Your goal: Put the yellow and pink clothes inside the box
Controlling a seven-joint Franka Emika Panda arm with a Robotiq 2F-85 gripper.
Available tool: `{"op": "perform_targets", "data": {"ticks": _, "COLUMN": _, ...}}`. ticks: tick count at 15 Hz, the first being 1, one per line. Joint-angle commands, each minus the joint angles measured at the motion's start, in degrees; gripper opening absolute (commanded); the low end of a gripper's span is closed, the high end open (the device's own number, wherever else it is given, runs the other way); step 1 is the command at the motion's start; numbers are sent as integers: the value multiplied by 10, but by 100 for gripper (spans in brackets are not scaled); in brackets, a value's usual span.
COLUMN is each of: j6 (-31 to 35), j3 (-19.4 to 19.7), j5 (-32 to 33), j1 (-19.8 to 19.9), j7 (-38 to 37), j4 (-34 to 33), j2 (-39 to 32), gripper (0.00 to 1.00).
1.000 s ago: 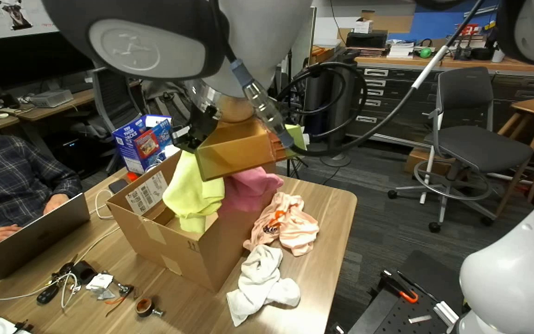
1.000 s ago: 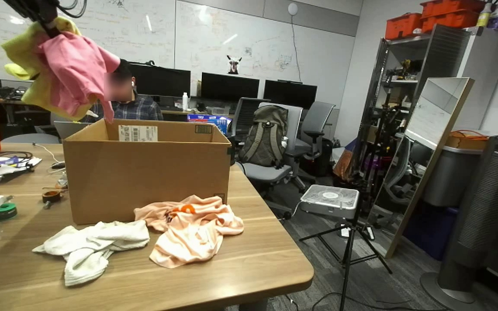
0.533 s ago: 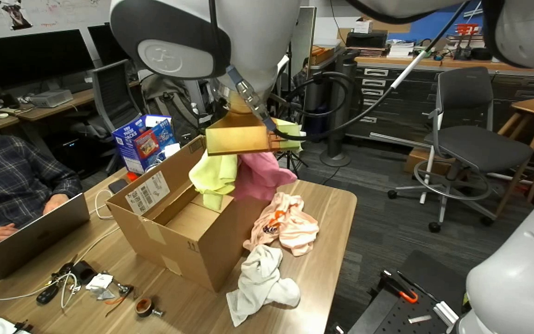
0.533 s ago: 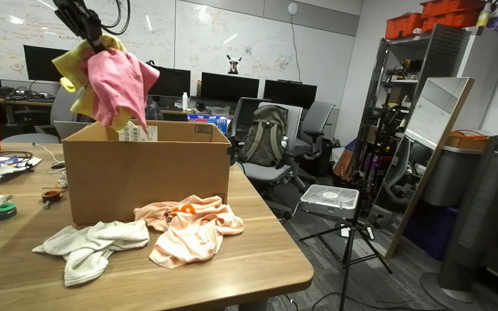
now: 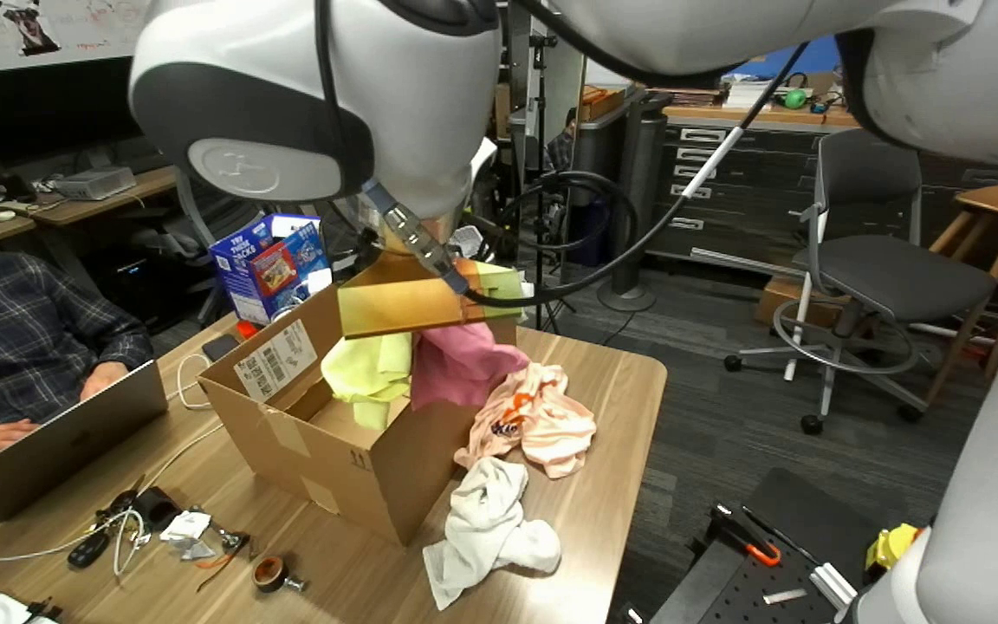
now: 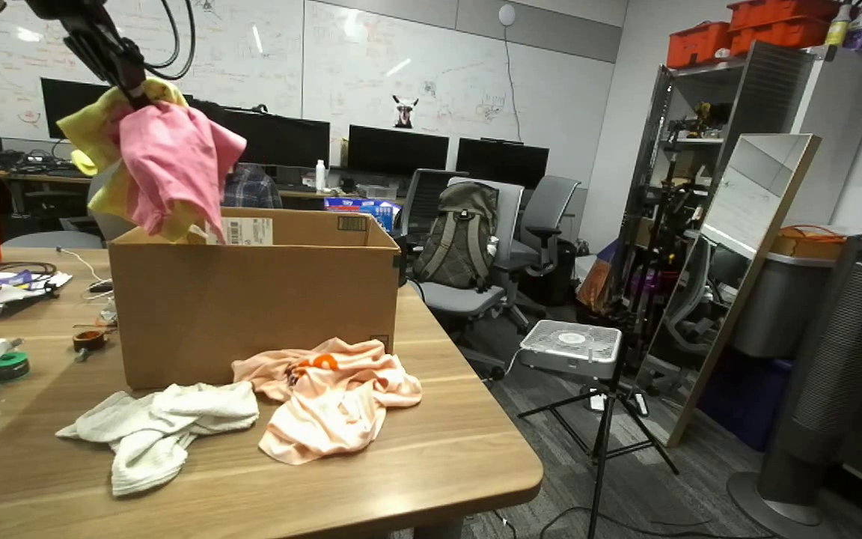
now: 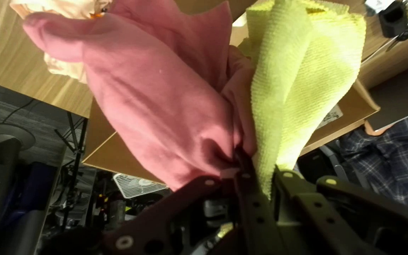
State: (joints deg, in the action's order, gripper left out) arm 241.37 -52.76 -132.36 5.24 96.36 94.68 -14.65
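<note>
A yellow cloth (image 7: 303, 78) and a pink cloth (image 7: 161, 92) hang together from my gripper (image 7: 259, 163). The fingers are shut with yellow fabric between them and pink fabric bunched at the left finger. In an exterior view the gripper (image 6: 135, 96) holds both cloths above the left part of the open cardboard box (image 6: 251, 314). In an exterior view the yellow cloth (image 5: 369, 373) hangs over the box opening, and the pink cloth (image 5: 464, 364) hangs by the rim of the box wall (image 5: 430, 468) facing the peach cloth. An orange-yellow wrist part (image 5: 404, 303) hides the fingers there.
A peach cloth (image 5: 555, 425) and a white cloth (image 5: 490, 529) lie on the table beside the box. A laptop (image 5: 66, 442), a person (image 5: 31, 347), a blue carton (image 5: 269, 269) and small parts with cables stand around the box.
In an exterior view the gripper with both cloths first moved right and down across the box, then back left and lower. The box and the table cloths have not moved.
</note>
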Motion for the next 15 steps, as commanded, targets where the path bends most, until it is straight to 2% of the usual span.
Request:
{"op": "perform_targets", "data": {"ticks": 1, "j6": 9, "j3": 35, "j5": -23, "j1": -86, "j7": 42, "j4": -101, "j2": -53, "gripper": 6}}
{"op": "perform_targets", "data": {"ticks": 4, "j6": -5, "j3": 50, "j5": -19, "j1": -124, "j7": 37, "j4": -149, "j2": -81, "gripper": 6}}
{"op": "perform_targets", "data": {"ticks": 9, "j6": -15, "j3": 105, "j5": 4, "j1": -167, "j7": -3, "j4": -226, "j2": -117, "gripper": 6}}
{"op": "perform_targets", "data": {"ticks": 11, "j6": -14, "j3": 128, "j5": 3, "j1": -177, "j7": -15, "j4": -261, "j2": -134, "gripper": 6}}
{"op": "perform_targets", "data": {"ticks": 12, "j6": -6, "j3": 120, "j5": 17, "j1": -172, "j7": -26, "j4": -280, "j2": -148, "gripper": 6}}
{"op": "perform_targets", "data": {"ticks": 15, "j6": -2, "j3": 129, "j5": 26, "j1": -176, "j7": -37, "j4": -321, "j2": -171, "gripper": 6}}
